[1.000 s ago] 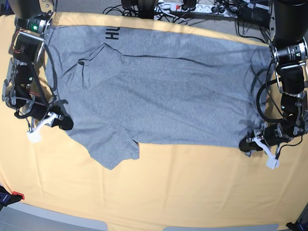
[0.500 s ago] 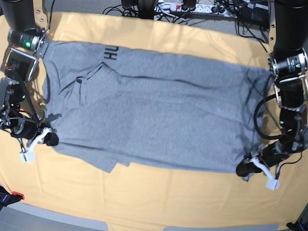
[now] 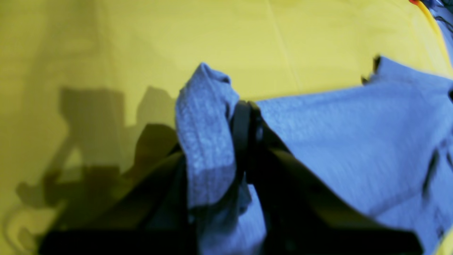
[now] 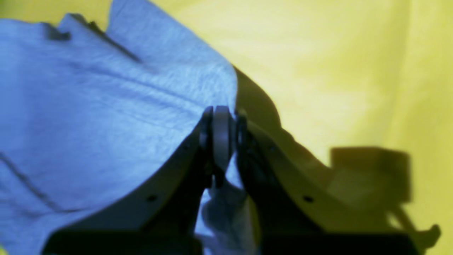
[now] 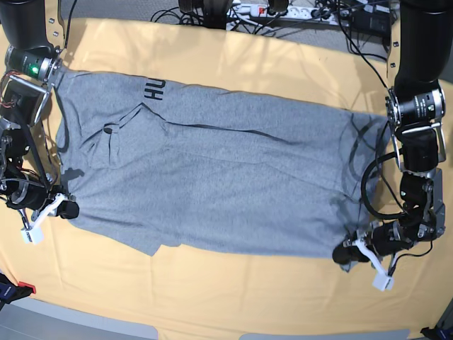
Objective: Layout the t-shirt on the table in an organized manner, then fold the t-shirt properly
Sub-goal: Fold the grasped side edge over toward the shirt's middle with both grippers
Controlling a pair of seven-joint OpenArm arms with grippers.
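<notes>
The t-shirt [image 5: 212, 184] lies spread wide across the middle of the bench [image 5: 233, 297], heather grey, plain side mostly up. Black block lettering shows only at the far left edge, cut short by a fold. A sleeve is folded over the body on the left, and a second flap sticks out from the near hem. Long shallow creases run across the cloth. The bench covering is pale orange-peach and extends well beyond the shirt on the near side.

The right hand [image 5: 62, 210], at the base view's left, is closed on the shirt's near corner; its wrist view shows a thin band of grey cloth pinched between the fingers [image 4: 244, 141]. The left hand [image 5: 348, 255], at the base view's right, is closed on the opposite near corner, with cloth bunched over one finger [image 3: 244, 134].

Both wrist views are blurred. The far end of the lettering is hidden. Cables [image 5: 283, 14] lie beyond the far bench edge.
</notes>
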